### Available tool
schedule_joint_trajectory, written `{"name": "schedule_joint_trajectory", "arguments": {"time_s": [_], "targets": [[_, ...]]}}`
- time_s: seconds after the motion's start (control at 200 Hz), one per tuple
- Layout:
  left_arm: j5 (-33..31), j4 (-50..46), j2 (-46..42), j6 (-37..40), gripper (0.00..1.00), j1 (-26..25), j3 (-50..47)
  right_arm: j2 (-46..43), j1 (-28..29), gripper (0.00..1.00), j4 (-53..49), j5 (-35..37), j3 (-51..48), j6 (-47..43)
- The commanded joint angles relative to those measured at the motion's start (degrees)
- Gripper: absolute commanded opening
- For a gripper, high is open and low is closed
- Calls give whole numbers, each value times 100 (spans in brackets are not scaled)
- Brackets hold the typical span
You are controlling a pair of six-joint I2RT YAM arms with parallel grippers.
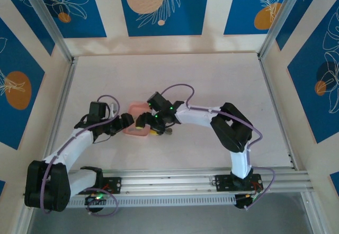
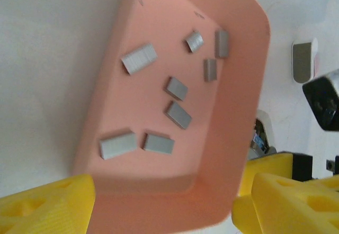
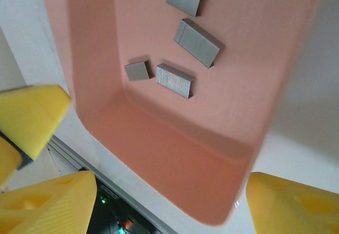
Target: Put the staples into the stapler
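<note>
Staples (image 2: 178, 114) are scattered loose inside the pink tray (image 2: 233, 154). The stapler (image 1: 167, 131) is laid on the table (image 1: 212, 80), just beside the tray's right side. Left gripper (image 2: 169, 191) is open above the tray's end. Right gripper (image 3: 169, 183) is spread astride a tray corner, with one finger seen apart from it.

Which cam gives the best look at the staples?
Left wrist: all eight staples lie uncropped in the pink tray. Right wrist is closer but frames five, one cut off at the top edge. Top external: the tray is visible, the staples too small to make out.
</note>
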Motion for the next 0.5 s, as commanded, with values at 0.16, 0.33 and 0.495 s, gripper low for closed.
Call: {"name": "schedule_joint_trajectory", "arguments": {"time_s": [0.16,0.33,0.495], "targets": [[-233,-343,80,122,78,-28,542,523,-266,74,-266,118,940,-653],[-175,-408,122,227,78,-31,710,434,-481,75,-583,230,1162,-1075],[-90,-325,94,254,78,-26,709,-225,-596,76,-1137,537,923,-1702]]}}
